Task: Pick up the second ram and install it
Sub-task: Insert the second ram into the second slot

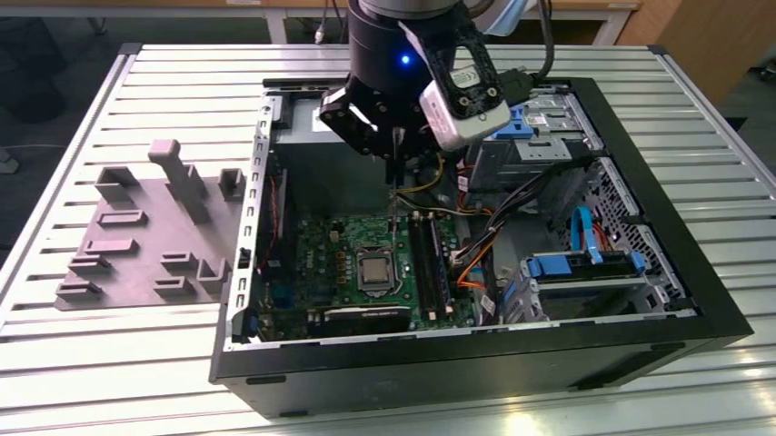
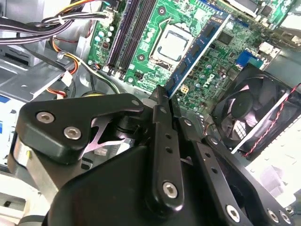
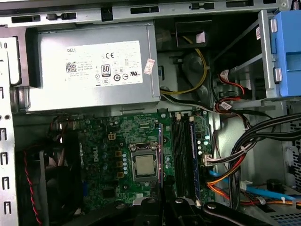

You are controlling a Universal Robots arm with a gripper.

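Note:
My gripper hangs inside the open computer case, shut on the second ram. The ram is a thin dark strip hanging downward from the fingers. In the second wrist view the gripper pinches one end of the ram, which reaches out over the green motherboard. In the first wrist view the ram shows edge-on above the board, between the processor socket and the black memory slots. It hangs to the exterior view's left of the slots, not touching them.
A grey power supply fills the case's back. Bundled cables and blue drive bays crowd the exterior view's right. A black fan sits by the board. A grey fixture plate lies on the slatted table outside the case.

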